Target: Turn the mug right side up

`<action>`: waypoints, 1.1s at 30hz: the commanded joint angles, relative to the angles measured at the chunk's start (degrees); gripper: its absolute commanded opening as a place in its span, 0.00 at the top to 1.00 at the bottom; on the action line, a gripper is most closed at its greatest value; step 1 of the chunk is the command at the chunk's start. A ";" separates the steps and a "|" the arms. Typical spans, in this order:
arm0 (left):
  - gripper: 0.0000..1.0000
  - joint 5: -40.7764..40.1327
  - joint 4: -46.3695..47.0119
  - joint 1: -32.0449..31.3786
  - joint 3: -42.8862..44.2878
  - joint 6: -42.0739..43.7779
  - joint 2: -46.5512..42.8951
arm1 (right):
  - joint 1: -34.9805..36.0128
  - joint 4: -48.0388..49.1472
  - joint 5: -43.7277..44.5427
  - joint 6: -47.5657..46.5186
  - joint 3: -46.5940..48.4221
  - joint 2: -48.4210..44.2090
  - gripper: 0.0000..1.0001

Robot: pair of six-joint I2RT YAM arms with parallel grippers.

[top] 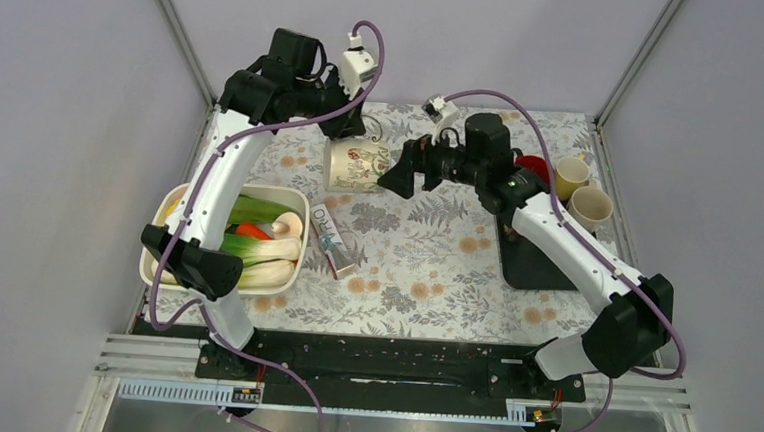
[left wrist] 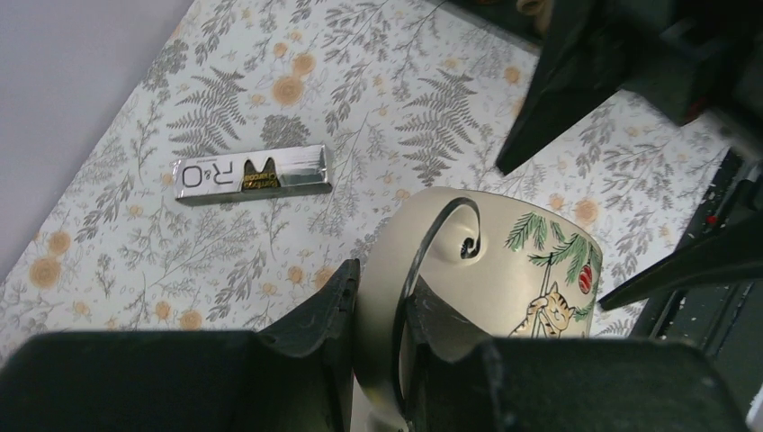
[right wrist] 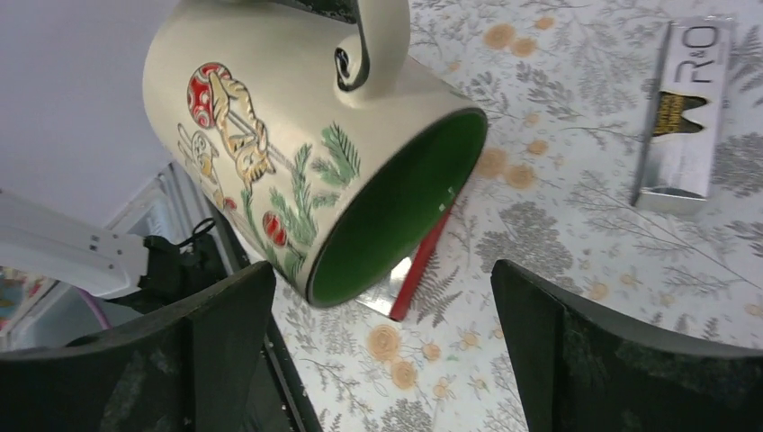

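Note:
A cream mug (top: pixel 357 164) with a cat and pine-branch print and a green inside is held in the air on its side, its mouth toward the right arm. My left gripper (left wrist: pixel 378 297) is shut on the mug's curled handle (left wrist: pixel 447 229), above the table. The mug (right wrist: pixel 297 144) fills the upper left of the right wrist view. My right gripper (top: pixel 402 175) is open and empty, its fingers spread wide just in front of the mug's mouth without touching it.
A silver box marked R&O (top: pixel 332 240) lies on the floral cloth (top: pixel 425 269). A white tub of leeks and vegetables (top: pixel 246 238) sits at the left. Two cream cups (top: pixel 580 188) and a red object stand at the back right, in a black tray (top: pixel 534 260).

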 commanded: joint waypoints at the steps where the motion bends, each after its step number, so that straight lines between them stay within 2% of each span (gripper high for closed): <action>1: 1.00 4.55 2.49 -1.78 5.56 -2.94 -4.26 | 2.38 11.69 -5.69 6.86 0.36 1.79 0.01; 4: 1.00 4.27 2.36 -3.05 5.72 -2.90 -3.97 | 3.70 18.03 -9.41 10.40 0.12 2.78 0.01; 7: 1.00 5.16 2.52 -3.24 5.44 -3.44 -3.42 | 4.08 24.72 -10.82 12.97 -1.31 2.14 0.10; 9: 1.00 5.58 3.07 -3.21 4.76 -3.87 -3.31 | 4.07 27.78 -11.38 13.85 -1.96 1.70 0.27; 10: 1.00 5.65 3.19 -3.19 4.37 -4.02 -3.19 | 4.12 28.00 -12.04 13.45 -1.91 1.50 0.41; 12: 1.00 5.54 3.54 -3.09 3.52 -4.02 -3.10 | 4.09 25.81 -11.55 11.00 -2.04 0.58 0.83; 13: 1.00 5.25 3.78 -3.03 2.93 -3.82 -3.15 | 4.13 23.85 -10.67 8.22 -2.54 -0.38 0.97; 14: 1.00 5.04 3.88 -2.81 2.34 -3.49 -3.19 | 4.13 21.56 -9.88 5.16 -3.12 -1.61 1.00; 15: 0.97 4.97 3.88 -2.50 1.49 -2.97 -3.44 | 4.06 18.03 -9.22 0.73 -3.51 -2.69 1.00; 18: 0.38 5.70 2.79 -0.56 -1.71 -0.81 -4.27 | 4.12 2.94 -3.72 -15.26 -3.76 -6.84 1.00; 20: 0.11 6.13 1.90 1.36 -3.90 0.41 -4.94 | 4.14 -5.45 1.63 -25.46 -4.73 -9.73 1.00; 21: 0.03 6.45 1.55 2.66 -4.67 0.66 -5.14 | 4.12 -9.19 3.83 -29.89 -5.39 -11.38 1.00; 25: 0.01 9.82 -0.16 8.05 -7.59 2.79 -6.26 | 4.07 -24.68 10.83 -44.59 -7.59 -16.86 1.00; 28: 0.01 9.27 0.72 10.34 -10.72 3.69 -6.95 | 4.09 -38.92 15.90 -53.62 -8.02 -18.48 1.00; 31: 0.01 7.27 2.09 10.99 -12.92 4.35 -6.64 | 4.01 -52.67 24.81 -58.12 -8.99 -18.05 1.00; 33: 0.01 5.90 3.05 11.07 -13.54 4.61 -6.11 | 2.80 -57.76 28.44 -58.49 -10.49 -17.26 1.00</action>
